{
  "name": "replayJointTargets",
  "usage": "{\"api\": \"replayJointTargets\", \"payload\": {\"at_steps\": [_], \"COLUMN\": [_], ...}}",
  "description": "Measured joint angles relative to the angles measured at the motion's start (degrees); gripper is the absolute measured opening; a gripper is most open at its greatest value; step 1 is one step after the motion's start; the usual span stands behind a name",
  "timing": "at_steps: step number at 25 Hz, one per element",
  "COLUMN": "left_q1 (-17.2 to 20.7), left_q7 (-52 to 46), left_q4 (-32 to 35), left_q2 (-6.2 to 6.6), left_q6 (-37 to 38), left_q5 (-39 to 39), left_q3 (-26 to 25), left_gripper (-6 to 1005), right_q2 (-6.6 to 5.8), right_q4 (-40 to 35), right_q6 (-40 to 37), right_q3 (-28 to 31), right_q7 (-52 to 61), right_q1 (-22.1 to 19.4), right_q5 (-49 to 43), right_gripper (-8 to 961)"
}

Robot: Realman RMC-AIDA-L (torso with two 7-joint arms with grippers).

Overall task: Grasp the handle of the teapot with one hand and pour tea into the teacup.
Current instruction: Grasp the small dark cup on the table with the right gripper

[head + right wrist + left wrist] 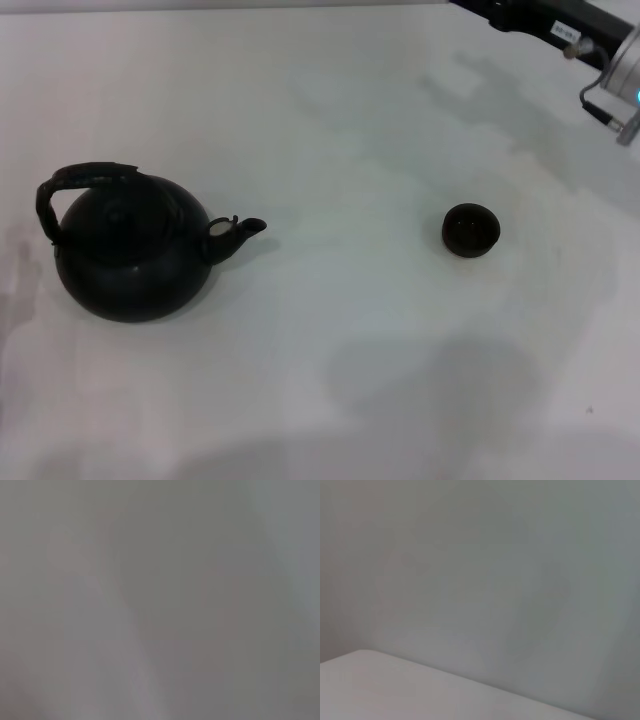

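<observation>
The teapot is a large round black pot standing upright at the left of the white table in the head view. Its arched handle is on top and its short spout points right, toward the teacup. The teacup is small, dark and handleless, and stands upright at the middle right, far from the pot. My right gripper shows partly at the far right top edge, black on a silver wrist, well beyond the cup. My left gripper is out of view. Both wrist views show only blank pale surfaces.
Soft arm shadows lie on the table at the far right and near the front edge. A wide stretch of bare table separates pot and cup. The left wrist view shows a pale rounded edge against a grey background.
</observation>
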Motion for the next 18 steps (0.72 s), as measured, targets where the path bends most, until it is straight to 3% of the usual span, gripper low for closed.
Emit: {"api": "replayJointTargets", "payload": {"at_steps": [8, 11, 18], "left_q1": [0.1, 0.1, 0.0], "left_q7": [-0.2, -0.2, -0.2], "left_q4": [0.3, 0.4, 0.4], "left_q2": [0.05, 0.13, 0.18], "left_q6": [0.0, 0.0, 0.1], "left_q5": [0.0, 0.0, -0.1], "left_q3": [0.0, 0.0, 0.0], "left_gripper": [755, 755, 755], "right_q2": [-9.94, -12.72, -12.96], "right_q4": [0.0, -0.1, -4.5], "right_q6": [-17.7, -25.0, -24.3], "right_q3": [0.4, 0.5, 0.6], "right_q7": [20.3, 25.5, 29.6], "right_q1": [7.3, 11.2, 13.0], "right_q5": [-25.8, -38.9, -50.2], "right_gripper": [854, 854, 854]}}
